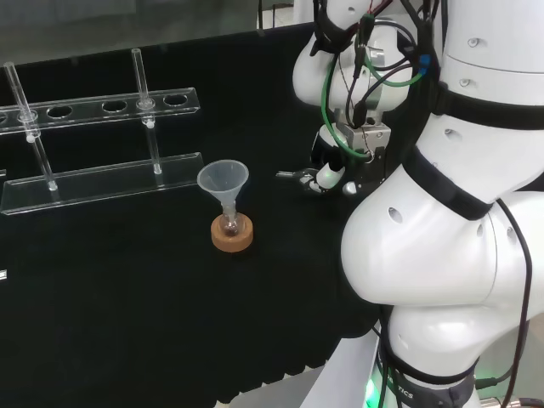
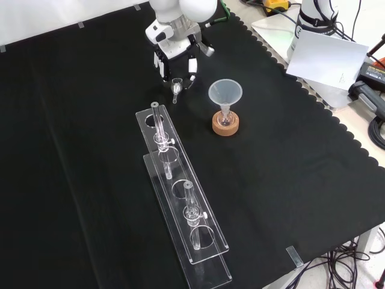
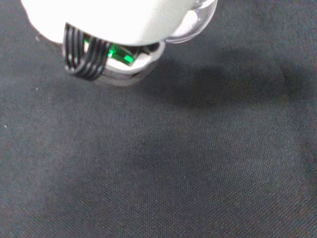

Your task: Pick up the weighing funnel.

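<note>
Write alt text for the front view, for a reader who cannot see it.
The robot's hand reaches down at the top of a black cloth, right at a small clear weighing funnel; whether it grips it cannot be told. Nearer, a larger funnel stands in a flask on a cork ring; a clear tube rack lies to its left.

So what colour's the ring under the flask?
Tan: the round cork ring shows best in the front view.

Two tubes [image 2: 158, 123], perhaps one weighing funnel [image 2: 176, 87]
</note>
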{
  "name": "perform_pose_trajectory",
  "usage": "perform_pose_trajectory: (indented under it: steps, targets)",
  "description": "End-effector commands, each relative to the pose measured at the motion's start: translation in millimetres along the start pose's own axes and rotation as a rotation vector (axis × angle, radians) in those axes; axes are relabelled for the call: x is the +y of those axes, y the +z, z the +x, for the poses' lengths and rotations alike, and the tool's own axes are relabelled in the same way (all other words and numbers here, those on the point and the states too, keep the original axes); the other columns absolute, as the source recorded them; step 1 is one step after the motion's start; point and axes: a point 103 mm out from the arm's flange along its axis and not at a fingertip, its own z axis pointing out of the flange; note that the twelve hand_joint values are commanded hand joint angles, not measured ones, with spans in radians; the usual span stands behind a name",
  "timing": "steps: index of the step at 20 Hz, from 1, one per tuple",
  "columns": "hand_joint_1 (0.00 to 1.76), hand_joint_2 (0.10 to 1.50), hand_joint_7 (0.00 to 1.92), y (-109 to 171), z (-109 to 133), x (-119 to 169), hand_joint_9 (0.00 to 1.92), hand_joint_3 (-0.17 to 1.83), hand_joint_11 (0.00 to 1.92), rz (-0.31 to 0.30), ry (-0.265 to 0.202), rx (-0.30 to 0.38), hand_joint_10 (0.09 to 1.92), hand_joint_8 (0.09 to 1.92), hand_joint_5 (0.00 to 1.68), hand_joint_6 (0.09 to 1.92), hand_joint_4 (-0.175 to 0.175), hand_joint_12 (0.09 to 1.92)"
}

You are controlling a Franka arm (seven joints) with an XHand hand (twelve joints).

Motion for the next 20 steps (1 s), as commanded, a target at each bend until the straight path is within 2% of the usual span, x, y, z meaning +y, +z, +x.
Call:
perform_pose_trajectory:
  steps: [1,8,20]
  targets:
    - [1.2,0.58,1.54,-6,1,-2,1.44,0.68,1.13,-0.013,-0.005,0.005,0.29,0.29,1.49,0.25,-0.037,0.86]
    - [1.21,0.57,1.55,-27,1,-7,1.44,0.69,1.14,-0.045,-0.014,0.011,0.29,0.28,1.5,0.25,-0.046,0.85]
    - [1.2,0.57,1.55,-69,5,-12,1.44,0.69,1.14,-0.1,-0.033,-0.02,0.3,0.28,1.5,0.25,-0.042,0.85]
